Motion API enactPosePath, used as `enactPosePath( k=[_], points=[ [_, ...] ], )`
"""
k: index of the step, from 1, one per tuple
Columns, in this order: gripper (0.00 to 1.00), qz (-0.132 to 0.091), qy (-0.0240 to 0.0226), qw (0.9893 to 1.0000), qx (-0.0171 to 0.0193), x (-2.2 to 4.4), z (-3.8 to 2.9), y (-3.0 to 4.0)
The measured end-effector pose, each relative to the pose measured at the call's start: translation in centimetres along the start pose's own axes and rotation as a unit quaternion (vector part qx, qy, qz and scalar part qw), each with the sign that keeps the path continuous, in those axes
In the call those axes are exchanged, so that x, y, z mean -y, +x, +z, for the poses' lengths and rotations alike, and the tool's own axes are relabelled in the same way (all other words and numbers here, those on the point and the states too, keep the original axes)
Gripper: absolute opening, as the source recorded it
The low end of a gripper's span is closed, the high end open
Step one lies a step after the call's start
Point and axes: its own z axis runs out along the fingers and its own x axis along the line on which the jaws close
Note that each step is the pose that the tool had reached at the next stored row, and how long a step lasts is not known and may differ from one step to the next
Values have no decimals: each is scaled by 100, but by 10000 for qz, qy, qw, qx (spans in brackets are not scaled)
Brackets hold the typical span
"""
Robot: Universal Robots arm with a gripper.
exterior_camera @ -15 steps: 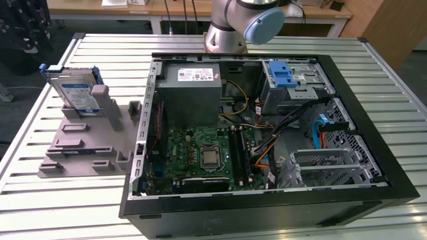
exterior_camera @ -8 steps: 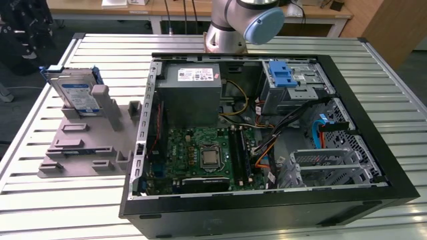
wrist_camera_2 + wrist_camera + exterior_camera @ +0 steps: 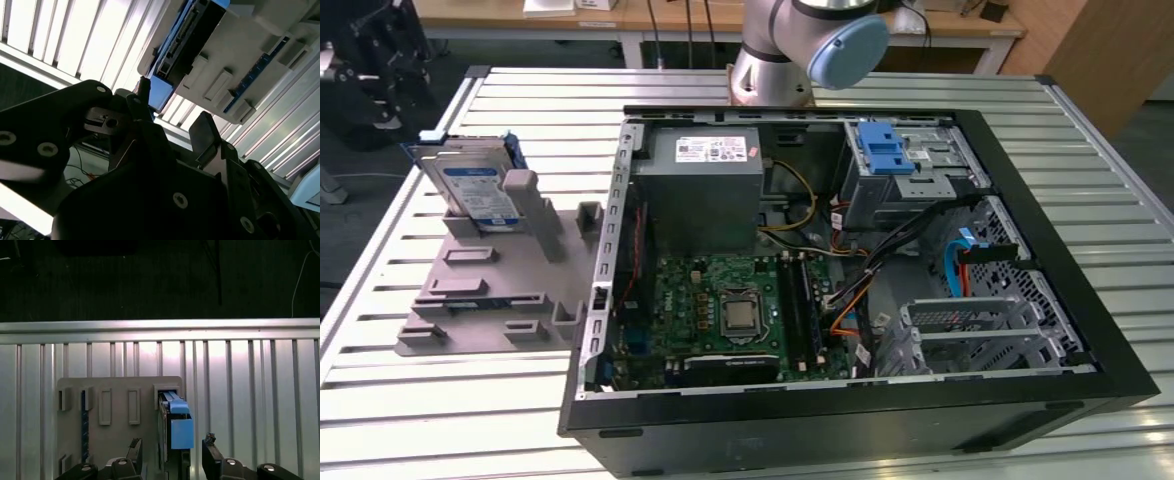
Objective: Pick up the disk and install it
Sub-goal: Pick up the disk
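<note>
The disk (image 3: 470, 187) is a silver drive with a white-and-blue label and a blue rail frame. It stands on edge in a slot of the grey holder (image 3: 494, 300) at the exterior view's left, beside the open computer case. In the first wrist view the disk's blue end (image 3: 179, 427) sits between the two dark fingertips of my gripper (image 3: 171, 449), which is open and apart from the disk. The second wrist view shows the same gripper (image 3: 173, 106) with its jaws spread, and the disk (image 3: 192, 35) and holder (image 3: 240, 60) beyond them.
The open black computer case (image 3: 1067, 330) holds a power supply (image 3: 707, 175), a motherboard (image 3: 727, 310) and a drive cage with a blue latch (image 3: 887, 150). The arm's base (image 3: 787, 50) stands behind the case. The slatted metal table (image 3: 240, 390) ends at an edge (image 3: 160, 326) just past the holder.
</note>
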Motion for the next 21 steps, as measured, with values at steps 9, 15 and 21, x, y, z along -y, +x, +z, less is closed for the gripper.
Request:
enactPosePath(
  k=[9, 15, 21],
  points=[
    [66, 30, 2, 10000, -20, 2, 127, -20],
    [66, 83, 5, 10000, -18, -11, 213, -33],
    [66, 91, 12, 10000, -17, -47, 280, -29]
  ],
)
